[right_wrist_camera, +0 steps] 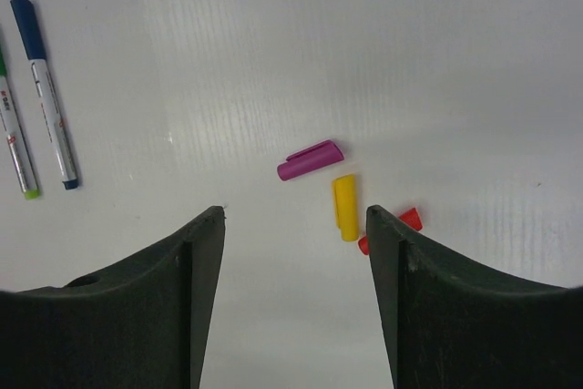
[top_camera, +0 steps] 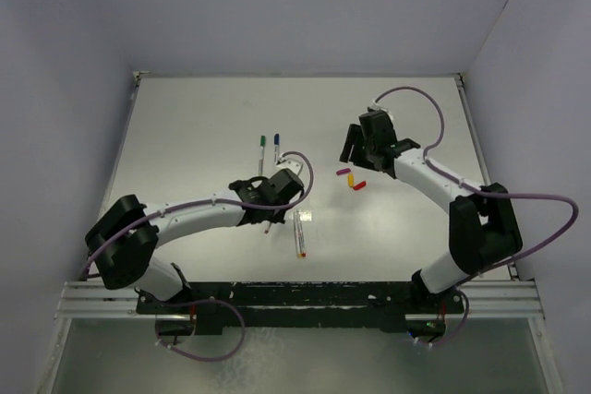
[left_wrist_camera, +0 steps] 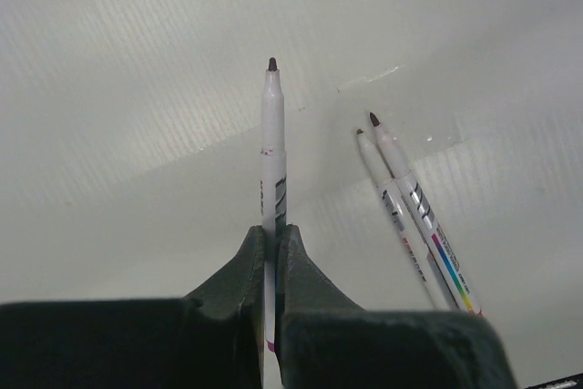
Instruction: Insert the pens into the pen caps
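My left gripper (left_wrist_camera: 275, 230) is shut on a white pen (left_wrist_camera: 271, 134) with a dark bare tip and holds it above the table; this gripper also shows in the top view (top_camera: 269, 212). Two more uncapped pens (left_wrist_camera: 405, 202) lie side by side to its right. My right gripper (right_wrist_camera: 294, 216) is open and empty, hovering over the loose caps: magenta cap (right_wrist_camera: 311, 160), yellow cap (right_wrist_camera: 345, 207) and red cap (right_wrist_camera: 409, 218), the red one partly hidden behind the right finger. In the top view the caps (top_camera: 350, 179) lie just below my right gripper (top_camera: 352, 152).
A green-capped pen (right_wrist_camera: 16, 138) and a blue-capped pen (right_wrist_camera: 46, 97) lie side by side at the left of the right wrist view, and behind my left gripper in the top view (top_camera: 269, 148). The white table (top_camera: 397, 237) has raised edges at left, back and right.
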